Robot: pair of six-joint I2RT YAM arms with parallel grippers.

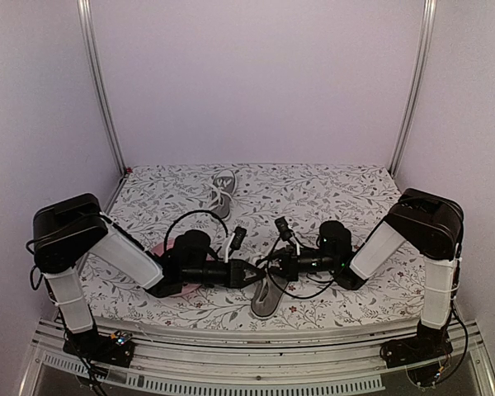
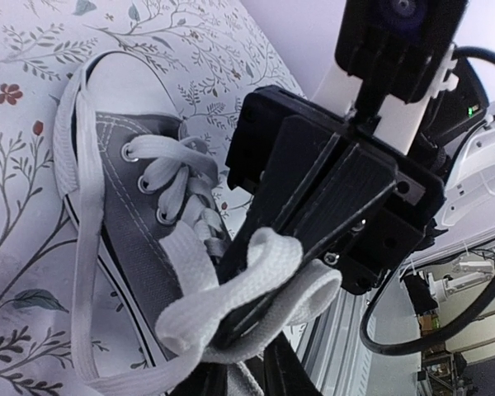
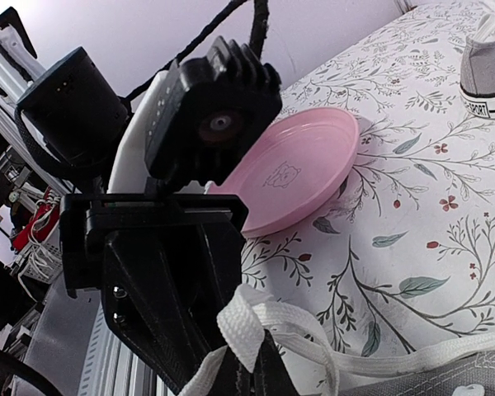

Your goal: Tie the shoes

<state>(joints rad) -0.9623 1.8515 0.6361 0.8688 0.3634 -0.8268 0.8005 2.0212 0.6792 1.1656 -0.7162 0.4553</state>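
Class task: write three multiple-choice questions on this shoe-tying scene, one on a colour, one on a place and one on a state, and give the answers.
1. What colour is the plate?
A. Blue
B. Green
C. Pink

2. Where is the shoe that no arm works on?
A. At the back middle of the table
B. On the plate
C. Under the right arm

3. How is the lace of the near shoe?
A. Tied in a bow
B. Untied, with a loop raised between the left tool and the right tool
C. Pulled out of every eyelet

Answers:
1 C: the right wrist view shows it pink.
2 A: the top view shows it alone near the back edge.
3 B: the left wrist view shows a slack loop off the shoe.
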